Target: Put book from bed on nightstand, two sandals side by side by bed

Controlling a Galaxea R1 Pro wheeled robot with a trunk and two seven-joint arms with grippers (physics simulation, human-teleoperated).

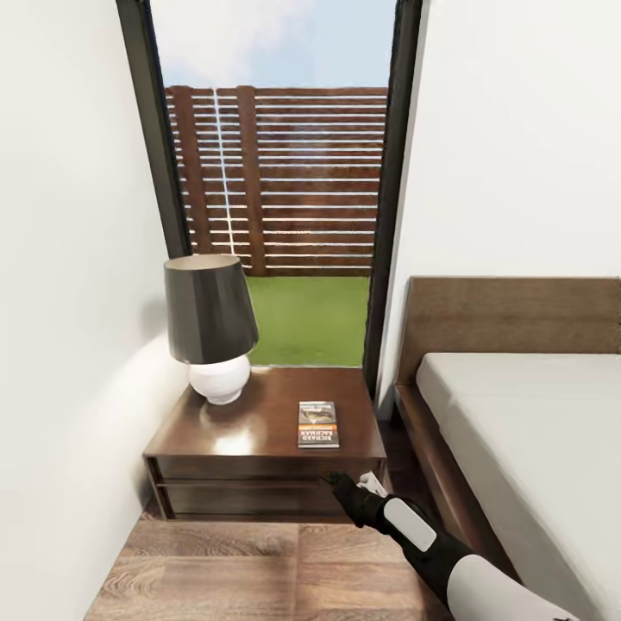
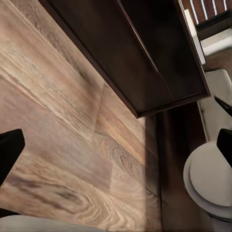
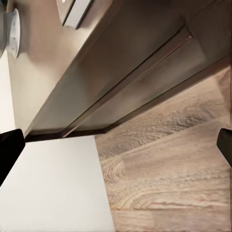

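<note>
The book (image 1: 318, 423), dark-covered with orange title band, is lying flat at lower centre on the nightstand (image 1: 259, 431); right gripper (image 1: 349, 483) is hovering with fingers apart, holding nothing.

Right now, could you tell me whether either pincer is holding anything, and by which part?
Nothing is held. The small dark paperback book lies flat on the dark-brown wooden nightstand, and the right pincer is open and empty just in front of it.

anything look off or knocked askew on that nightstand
Nothing stands out. The book lies flat on the nightstand, close to square with its edges, near the front right. The lamp stands upright at the back left, apart from the book. The right tool hangs just off the nightstand's front edge, holding nothing.
</note>
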